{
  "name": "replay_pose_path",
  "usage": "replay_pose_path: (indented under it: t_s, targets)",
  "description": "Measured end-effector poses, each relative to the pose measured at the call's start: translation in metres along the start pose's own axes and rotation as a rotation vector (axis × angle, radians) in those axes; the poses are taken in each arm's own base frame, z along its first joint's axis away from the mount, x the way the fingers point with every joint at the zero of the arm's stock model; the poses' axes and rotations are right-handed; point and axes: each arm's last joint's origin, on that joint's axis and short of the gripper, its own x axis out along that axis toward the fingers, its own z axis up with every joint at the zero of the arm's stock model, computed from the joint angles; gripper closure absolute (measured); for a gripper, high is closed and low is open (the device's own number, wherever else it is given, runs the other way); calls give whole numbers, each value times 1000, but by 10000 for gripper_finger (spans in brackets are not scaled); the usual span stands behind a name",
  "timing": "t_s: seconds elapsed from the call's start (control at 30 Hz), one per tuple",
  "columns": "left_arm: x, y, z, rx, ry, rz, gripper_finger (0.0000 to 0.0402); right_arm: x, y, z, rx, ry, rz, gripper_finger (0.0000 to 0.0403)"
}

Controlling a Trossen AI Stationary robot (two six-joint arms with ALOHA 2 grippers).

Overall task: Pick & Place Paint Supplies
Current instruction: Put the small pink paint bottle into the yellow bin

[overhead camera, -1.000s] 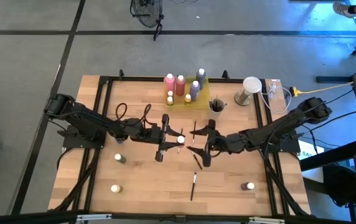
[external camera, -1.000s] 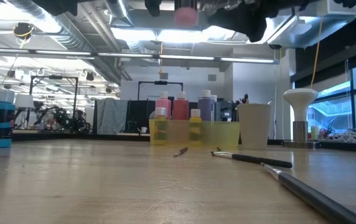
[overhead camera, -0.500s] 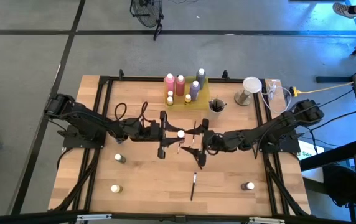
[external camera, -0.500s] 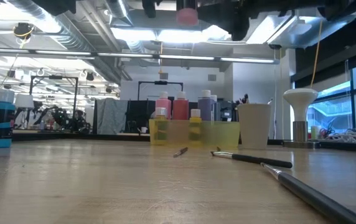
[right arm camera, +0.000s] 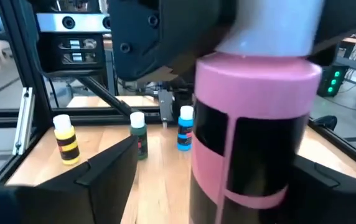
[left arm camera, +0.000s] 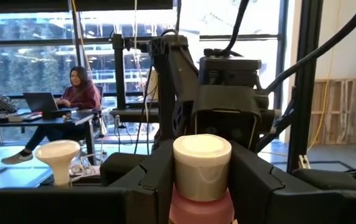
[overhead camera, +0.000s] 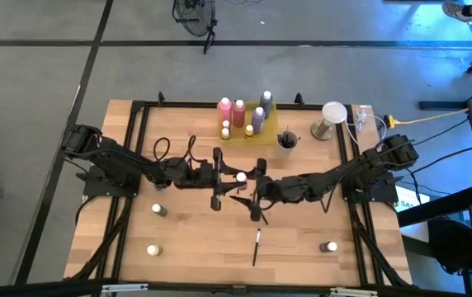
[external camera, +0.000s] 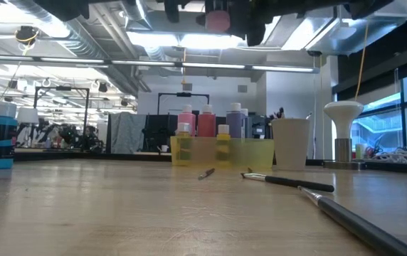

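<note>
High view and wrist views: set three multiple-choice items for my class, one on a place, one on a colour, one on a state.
1. Where does the cup stand?
A. beside the yellow tray
B. inside the tray
C. at the table's front edge

2. What colour is the held bottle's cap?
A. blue
B. black
C. white

3. What is the left gripper doing?
A. open, empty
B. shut on the pink bottle
C. shut on a brush

Answers: 1 A, the cup stands beside the yellow tray; 2 C, the cap is white; 3 B, the left gripper clamps the pink bottle.
</note>
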Motion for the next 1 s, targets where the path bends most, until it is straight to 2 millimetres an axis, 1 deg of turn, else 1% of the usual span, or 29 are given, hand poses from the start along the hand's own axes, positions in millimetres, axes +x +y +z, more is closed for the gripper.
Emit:
replay_pose_path:
  t_s: [0.07, 0.2, 0.37, 0.63, 0.8, 1.0]
  targets:
    - [-1, -2, 2, 17, -5, -2, 287, 0, 1, -1, -7, 15, 1, 107]
    - [-5, -6, 9, 46, -14, 47, 287, -1, 2, -2, -13, 23, 3, 123]
    - [-9, -10, 15, 61, -17, 44, 287, -1, 2, -3, -35, 35, 3, 138]
    - [-9, -10, 11, 64, 26, 42, 287, -1, 2, -3, -41, 37, 2, 169]
    - [-9, -10, 10, 63, 29, 41, 287, -1, 2, -3, -42, 36, 0, 198]
    - [-9, -10, 9, 52, 37, 37, 287, -1, 2, -3, -42, 37, -1, 249]
